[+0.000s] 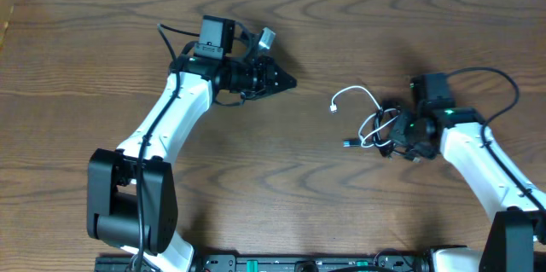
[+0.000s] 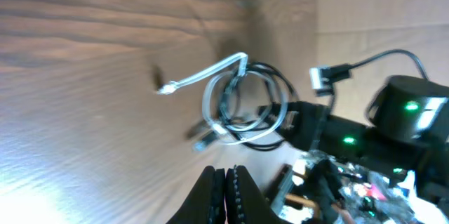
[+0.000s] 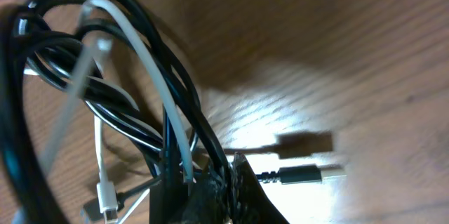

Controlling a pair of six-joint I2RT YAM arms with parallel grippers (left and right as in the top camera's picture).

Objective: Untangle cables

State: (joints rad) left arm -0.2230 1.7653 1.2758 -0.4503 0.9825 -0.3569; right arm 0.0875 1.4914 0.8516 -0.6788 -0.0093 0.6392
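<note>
- Wooden table (image 1: 256,221), overhead: the left claw (image 1: 288,82) is pressed shut and empty, well apart from the cables (image 1: 367,124); the right claw (image 1: 391,134) sits among them.
- Left wrist: ahead of the claw, the black and white cables lie looped through each other.
- Right wrist: the right claw pinches both cables together, so the untangling looks barely begun.

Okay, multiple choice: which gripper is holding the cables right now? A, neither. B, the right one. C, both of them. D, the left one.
B: the right gripper is pinched on the cables, whose cords run between its fingers in the right wrist view, while the left gripper sits shut and empty, apart from them.
</note>
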